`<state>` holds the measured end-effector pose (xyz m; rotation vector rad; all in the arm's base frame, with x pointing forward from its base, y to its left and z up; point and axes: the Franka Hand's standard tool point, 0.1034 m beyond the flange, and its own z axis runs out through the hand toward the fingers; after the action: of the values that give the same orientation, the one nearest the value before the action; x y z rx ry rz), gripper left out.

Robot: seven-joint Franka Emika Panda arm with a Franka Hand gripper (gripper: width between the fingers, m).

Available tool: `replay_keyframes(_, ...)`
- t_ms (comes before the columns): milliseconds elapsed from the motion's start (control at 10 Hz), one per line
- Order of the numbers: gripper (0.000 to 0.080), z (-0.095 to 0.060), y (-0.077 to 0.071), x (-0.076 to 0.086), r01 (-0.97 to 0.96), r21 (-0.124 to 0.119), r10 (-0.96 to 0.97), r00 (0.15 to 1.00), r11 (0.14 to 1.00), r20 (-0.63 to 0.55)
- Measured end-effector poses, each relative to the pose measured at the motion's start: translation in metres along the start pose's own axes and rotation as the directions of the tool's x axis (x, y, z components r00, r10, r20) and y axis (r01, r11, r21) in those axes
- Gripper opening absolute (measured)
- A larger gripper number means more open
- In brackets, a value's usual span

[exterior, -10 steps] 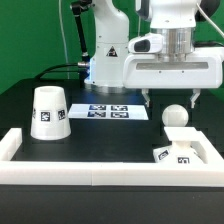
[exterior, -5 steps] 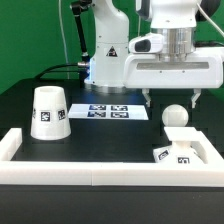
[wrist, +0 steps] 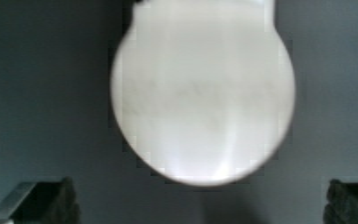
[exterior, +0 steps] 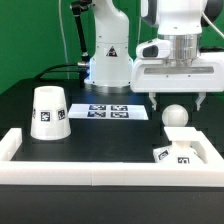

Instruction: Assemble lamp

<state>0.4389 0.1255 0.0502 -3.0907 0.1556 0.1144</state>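
The ball-shaped bulb rests on the black table at the exterior view's right, just behind the small square tagged base. The cone shade with black-and-white tags stands upright at the exterior view's left. My gripper hangs just off the bulb's round end, open and empty, with one finger on each side of it. In the wrist view the bulb fills the middle as a blurred white oval. The dark fingertips show wide apart at the two corners, and the gripper holds nothing.
The marker board lies flat on the table between the shade and the bulb. A long white bar-shaped border runs along the front and turns up both sides, and the base sits in its right corner. The robot's pedestal stands behind.
My gripper has shifted toward the exterior view's right and slightly lower, so it is now lined up left-to-right with the bulb. The lamp parts have not moved.
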Motion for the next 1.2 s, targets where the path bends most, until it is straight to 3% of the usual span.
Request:
replay_keyframes(300, 0.0699, -0.005, -0.003, 0.005, 0.005, -0.018, -0.002, 0.982, 1.000, 0.187)
replay_keyframes(500, 0.0699, -0.005, -0.003, 0.014, 0.021, -0.015, -0.016, 0.964, 1.000, 0.265)
replay_keyframes(1000, 0.0699, -0.003, 0.003, 0.005, 0.023, -0.043, 0.005, 0.829, 0.999, 0.559)
replay_keyframes(1200, 0.0699, -0.001, 0.002, 0.013, 0.012, -0.043, 0.019, 0.754, 0.999, 0.656)
